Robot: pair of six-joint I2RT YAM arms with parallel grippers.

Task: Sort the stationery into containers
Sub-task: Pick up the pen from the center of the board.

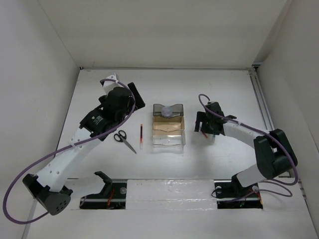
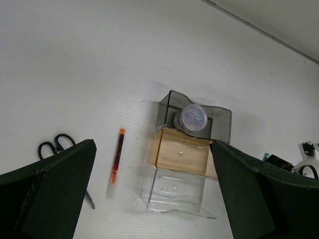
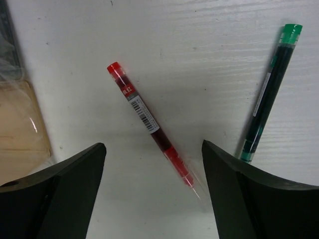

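— When you look down from the top, where are the three bins?

— They sit in the middle of the desk (image 1: pixel 224 89), stuck together in a row. The dark grey bin (image 1: pixel 158 108) is the far one. The amber bin (image 1: pixel 168 127) is in the middle. The clear bin (image 1: pixel 168 141) is the one nearest the arms.

— Is anything inside?

— Yes. The small round pale piece (image 1: pixel 169 111) sits in the dark grey bin.

— Where are the scissors?

— The scissors (image 1: pixel 124 140) lie flat on the desk, to the left of the bins. One red pen (image 1: pixel 141 134) lies between the scissors and the bins. It touches neither of them.

— What about the left gripper?

— The left gripper (image 2: pixel 152 144) hangs high over the desk, looking down on the bins. Its fingers (image 2: pixel 55 194) are wide apart and hold nothing.

— And the right one?

— The right gripper (image 3: pixel 153 145) is low over the desk, to the right of the bins. Its fingers (image 3: pixel 65 194) are spread apart too. The second red pen (image 3: pixel 149 122) lies slanted on the desk between them, and neither finger squeezes it. The dark pen (image 3: pixel 266 94), which has a green end, lies near it, outside the fingers.
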